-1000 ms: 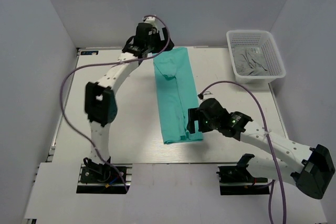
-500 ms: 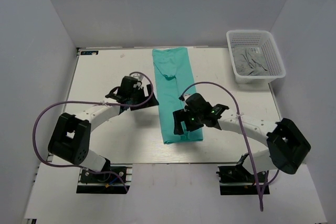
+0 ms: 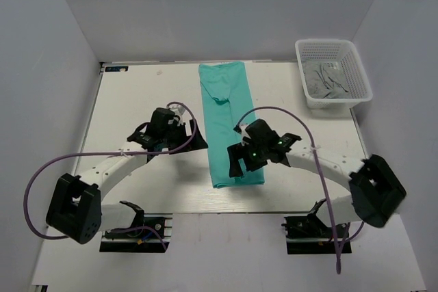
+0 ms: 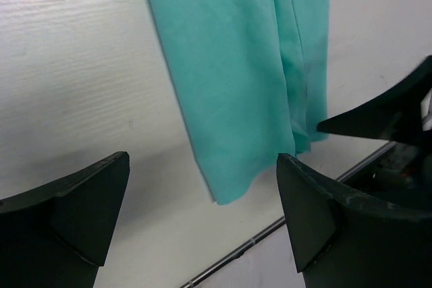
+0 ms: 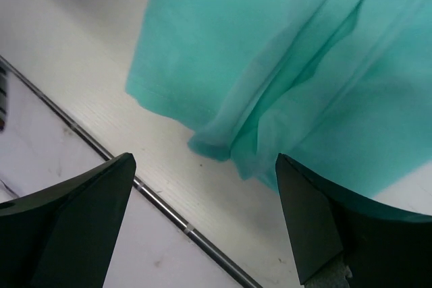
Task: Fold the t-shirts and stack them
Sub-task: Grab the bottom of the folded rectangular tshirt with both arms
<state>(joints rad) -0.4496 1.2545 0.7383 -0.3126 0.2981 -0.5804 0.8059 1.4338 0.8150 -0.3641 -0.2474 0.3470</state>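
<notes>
A teal-green t-shirt (image 3: 226,124) lies folded into a long narrow strip down the middle of the table, collar end far, hem end near. My left gripper (image 3: 196,143) is open and empty, just left of the strip's near half. In the left wrist view the shirt (image 4: 236,65) lies ahead of the open gripper (image 4: 202,227). My right gripper (image 3: 237,164) is open and empty, low over the strip's near right part. In the right wrist view the shirt's rumpled near corner (image 5: 229,139) lies just ahead of the open gripper (image 5: 202,227).
A white mesh basket (image 3: 356,66) stands at the far right with grey cloth (image 3: 328,81) in it. The table's near edge with a metal rail (image 5: 169,217) runs just beyond the shirt's hem. The right arm's dark tip (image 4: 385,116) shows in the left wrist view.
My left gripper has come from the shirt's far collar end down to its near left side. My right gripper has moved a little down and left over the hem end. The shirt lies unmoved.
</notes>
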